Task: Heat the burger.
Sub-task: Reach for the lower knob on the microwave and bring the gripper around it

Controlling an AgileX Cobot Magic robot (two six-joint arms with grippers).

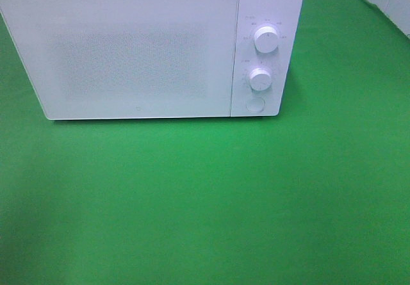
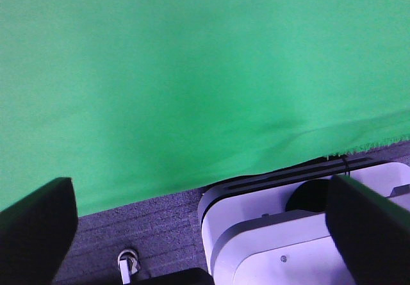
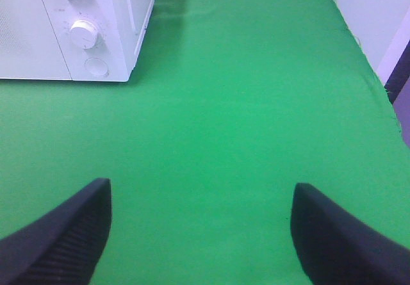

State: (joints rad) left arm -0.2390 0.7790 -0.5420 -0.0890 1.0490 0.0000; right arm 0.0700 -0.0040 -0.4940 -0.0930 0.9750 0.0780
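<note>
**Both grippers open and empty; burger out of sight**

Left gripper (image 2: 198, 189): jaws spread wide, nothing between them. Dark fingers (image 2: 35, 234) hang over the near edge of the green cloth (image 2: 192, 73). Past that edge lie grey carpet (image 2: 147, 227) and a white machine housing (image 2: 275, 246).

Right gripper (image 3: 200, 189): jaws also spread wide, holding nothing. Ribbed dark fingers (image 3: 64, 240) sit above bare green cloth. The control-panel corner of the microwave (image 3: 96, 29) is well ahead of it and off to one side.

Neither gripper shows in the high view.

Microwave (image 1: 138, 51): white, standing at the far side of the cloth with its door closed. The frosted door front is blank and nothing can be made out behind it. On the panel to the right of the door are the upper knob (image 1: 266, 40), the lower knob (image 1: 260, 79) below it, and a round button (image 1: 255, 104) at the bottom.

Burger: it appears in none of the three views. I cannot tell where it is, nor how it lies relative to either gripper.
</note>
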